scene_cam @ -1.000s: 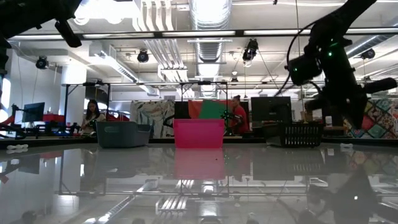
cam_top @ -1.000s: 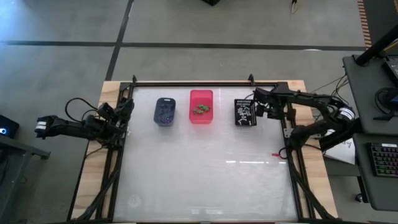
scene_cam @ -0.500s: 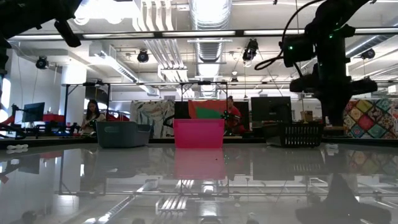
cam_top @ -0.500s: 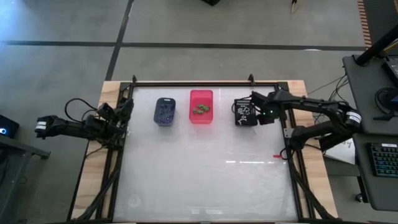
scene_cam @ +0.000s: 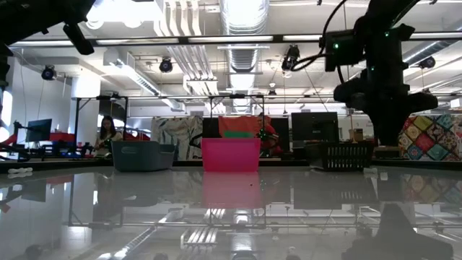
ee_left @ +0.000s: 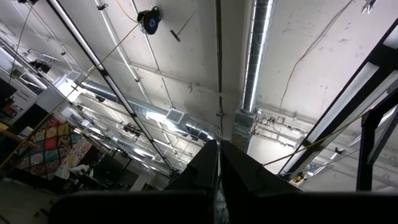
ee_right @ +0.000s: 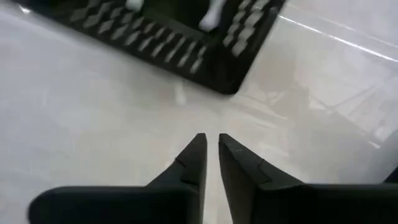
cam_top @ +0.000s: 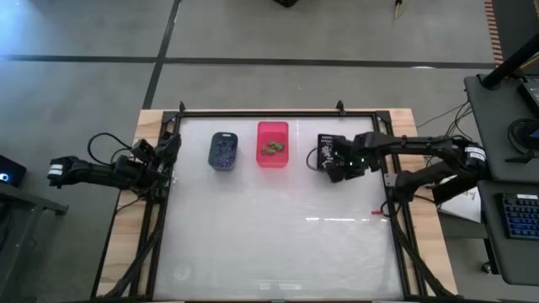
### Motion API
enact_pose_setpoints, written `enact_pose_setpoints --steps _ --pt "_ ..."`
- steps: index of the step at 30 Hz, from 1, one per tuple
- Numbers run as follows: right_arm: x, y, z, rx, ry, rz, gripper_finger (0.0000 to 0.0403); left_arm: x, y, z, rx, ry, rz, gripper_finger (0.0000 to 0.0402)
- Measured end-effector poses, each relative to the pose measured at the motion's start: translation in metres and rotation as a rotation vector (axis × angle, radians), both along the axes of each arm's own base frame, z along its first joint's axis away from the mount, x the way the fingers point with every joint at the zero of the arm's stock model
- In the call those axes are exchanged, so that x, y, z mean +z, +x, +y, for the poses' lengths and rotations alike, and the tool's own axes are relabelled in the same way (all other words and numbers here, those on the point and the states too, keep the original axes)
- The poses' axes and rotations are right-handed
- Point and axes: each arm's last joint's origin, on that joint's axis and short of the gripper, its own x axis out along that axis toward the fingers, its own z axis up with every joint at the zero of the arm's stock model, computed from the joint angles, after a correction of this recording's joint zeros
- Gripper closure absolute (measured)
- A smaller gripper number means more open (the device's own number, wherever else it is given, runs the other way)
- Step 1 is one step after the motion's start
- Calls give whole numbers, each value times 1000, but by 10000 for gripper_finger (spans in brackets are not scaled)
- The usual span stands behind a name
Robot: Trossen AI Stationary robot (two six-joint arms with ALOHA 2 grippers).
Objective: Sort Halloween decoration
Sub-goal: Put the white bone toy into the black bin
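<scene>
We have the right gripper [cam_top: 337, 167] hanging at the six-o'clock corner of the black bin [cam_top: 330, 146], its fingers [ee_right: 198, 163] parted by only a narrow slit with nothing between them. The trinkets are already in bins: purple ones [cam_top: 222, 152] in the blue-grey bin [cam_top: 222, 137] at nine o'clock, green ones [cam_top: 271, 149] in the pink bin [cam_top: 272, 128] in the middle, white ones [cam_top: 328, 151] in the black bin at three o'clock. We see no loose trinket on the table [cam_top: 278, 227], so we judge the sorting close to finished.

To do this step well, we move the right gripper on toward eight o'clock, keeping clear of the bin wall so nothing tips. The left gripper [cam_top: 173, 143] waits at the table's nine-o'clock edge, fingers [ee_left: 208, 171] pressed together and empty.
</scene>
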Motion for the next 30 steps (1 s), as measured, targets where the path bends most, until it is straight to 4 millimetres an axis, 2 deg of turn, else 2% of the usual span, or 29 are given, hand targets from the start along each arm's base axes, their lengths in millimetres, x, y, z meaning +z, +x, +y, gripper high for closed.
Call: enact_pose_setpoints --steps 7,11,15,19,26,30 --pt "-4 21 25 -11 -129 -42 315 0 0 0 19 16 12 402" --pt "-10 35 28 -24 -181 -86 288 0 0 0 24 21 16 402" --pt "-21 45 28 -20 -182 -46 272 0 0 0 24 21 16 402" --pt "-32 58 29 32 -169 7 263 0 0 0 24 21 17 402" --pt "-42 83 32 111 -149 47 262 0 0 0 24 21 18 402" --pt "-45 93 31 143 -144 88 278 0 0 0 24 21 18 402"
